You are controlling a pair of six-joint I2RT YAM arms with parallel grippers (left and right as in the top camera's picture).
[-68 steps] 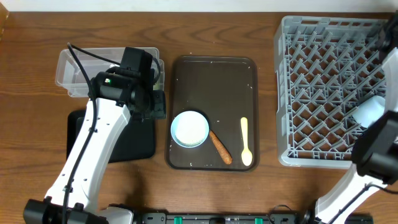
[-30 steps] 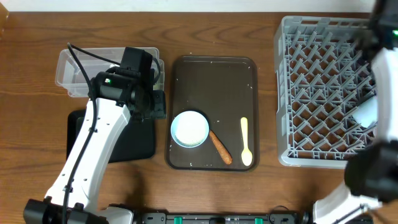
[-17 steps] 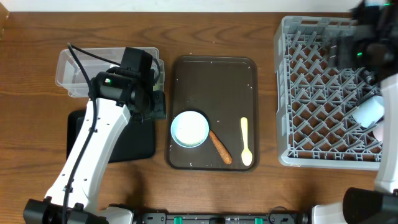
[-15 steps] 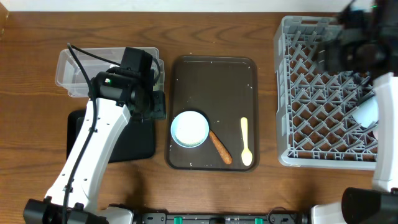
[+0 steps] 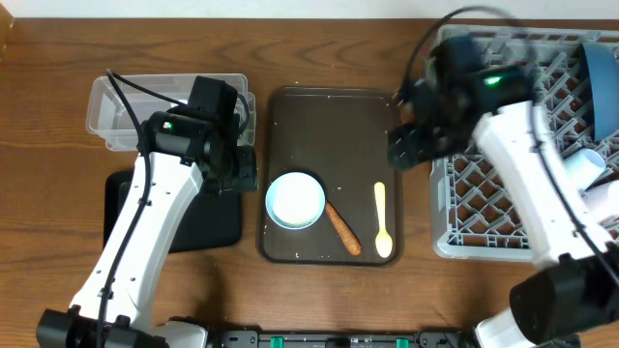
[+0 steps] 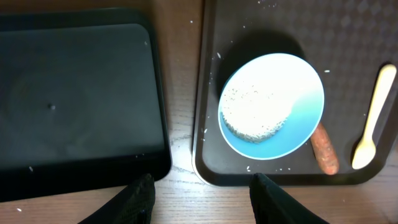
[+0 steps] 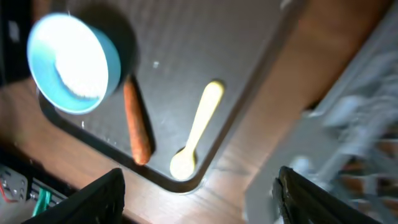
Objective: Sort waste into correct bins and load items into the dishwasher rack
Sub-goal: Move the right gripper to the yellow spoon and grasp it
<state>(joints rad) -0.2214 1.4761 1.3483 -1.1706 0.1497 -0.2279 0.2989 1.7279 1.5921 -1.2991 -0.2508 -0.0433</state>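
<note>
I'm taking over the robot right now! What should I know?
Left fingers: open, empty, over the gap between the black tray and the serving tray.
Right fingers: open, empty, above the spoon.
Done: dark blue plate and a pale cup are in the rack.
On the serving tray: light-blue bowl holding rice, food stick, spoon.
Left to do: rice and stick go to the bins (black tray, clear tub); bowl and spoon go to the rack.
</note>
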